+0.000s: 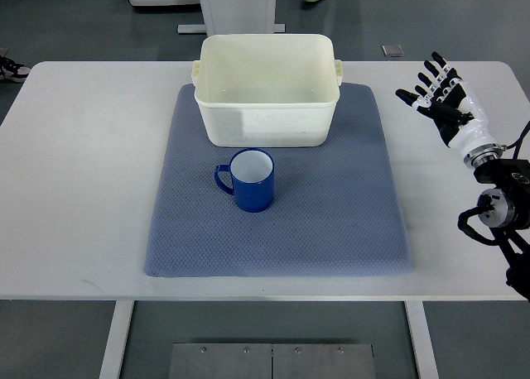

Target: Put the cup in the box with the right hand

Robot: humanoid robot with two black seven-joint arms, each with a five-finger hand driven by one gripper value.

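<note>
One glossy cup [252, 179] (blue, cylindrical)

Single top view, steep downward angle, robot's side (moderately close, seemingly), table [74, 189] filling frame

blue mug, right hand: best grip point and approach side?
Grip the blue mug around its body, coming from its right side. It stands upright on the mat with the handle pointing left, so the right wall is bare and faces the right hand, which is open over the table's right edge. The box sits just behind the mug, so a rear approach looks cramped.
</note>
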